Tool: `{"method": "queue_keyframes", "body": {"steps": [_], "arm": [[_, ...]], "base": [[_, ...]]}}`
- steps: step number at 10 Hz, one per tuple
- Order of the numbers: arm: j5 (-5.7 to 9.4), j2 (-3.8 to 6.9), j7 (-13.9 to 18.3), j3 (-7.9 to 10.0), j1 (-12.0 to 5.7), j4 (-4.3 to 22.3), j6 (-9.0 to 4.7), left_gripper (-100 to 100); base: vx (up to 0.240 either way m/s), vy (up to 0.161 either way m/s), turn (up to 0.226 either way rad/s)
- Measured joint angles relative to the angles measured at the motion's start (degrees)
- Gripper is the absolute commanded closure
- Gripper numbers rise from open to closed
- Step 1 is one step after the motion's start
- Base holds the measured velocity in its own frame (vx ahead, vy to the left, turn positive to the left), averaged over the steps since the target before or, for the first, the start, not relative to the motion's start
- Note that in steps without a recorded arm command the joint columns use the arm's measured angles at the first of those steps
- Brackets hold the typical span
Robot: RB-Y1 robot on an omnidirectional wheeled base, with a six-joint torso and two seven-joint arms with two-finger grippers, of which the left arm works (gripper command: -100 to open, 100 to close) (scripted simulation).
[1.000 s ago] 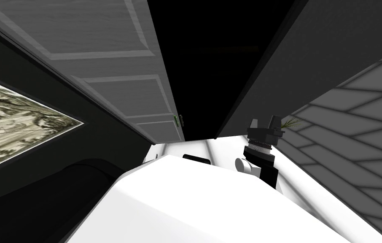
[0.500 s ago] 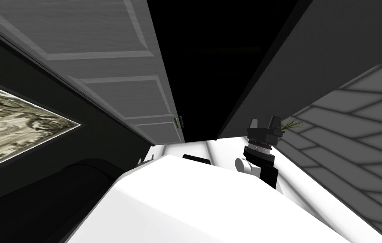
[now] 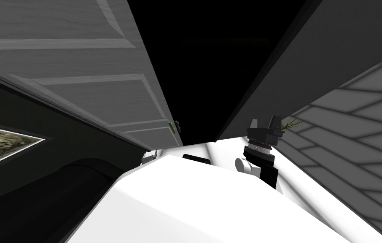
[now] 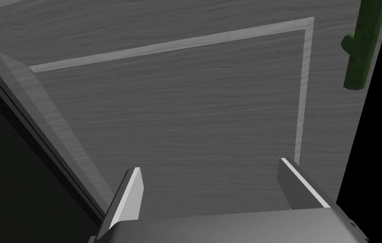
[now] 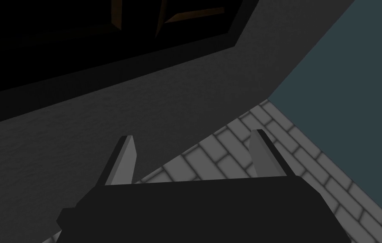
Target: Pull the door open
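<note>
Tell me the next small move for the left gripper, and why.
Probably slide the left gripper across to the green handle by the free edge of the door. Its fingers stand open over the bare grey panel, gripping nothing, and the door is still shut.

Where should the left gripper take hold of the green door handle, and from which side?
Probably the long bar of the green handle, approached from the panelled face of the door, with the open left gripper straddling its narrow sides. It stands proud of the door beside the free edge.
</note>
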Motion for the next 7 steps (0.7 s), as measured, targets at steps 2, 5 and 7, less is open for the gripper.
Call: {"method": "queue_keyframes", "body": {"steps": [2,5,7], "arm": [[-0.31,0.00,0.4,-0.51,-1.85,-0.7,0.17,-100],[-0.89,-0.72,0.0,-1.40,-3.93,-3.2,0.72,-100],[-1.51,-1.22,0.6,-2.28,-5.85,-2.9,0.12,-100]], "base": [[0.193,0.032,-0.113],[0.190,0.018,-0.115],[0.217,-0.002,-0.135]]}}
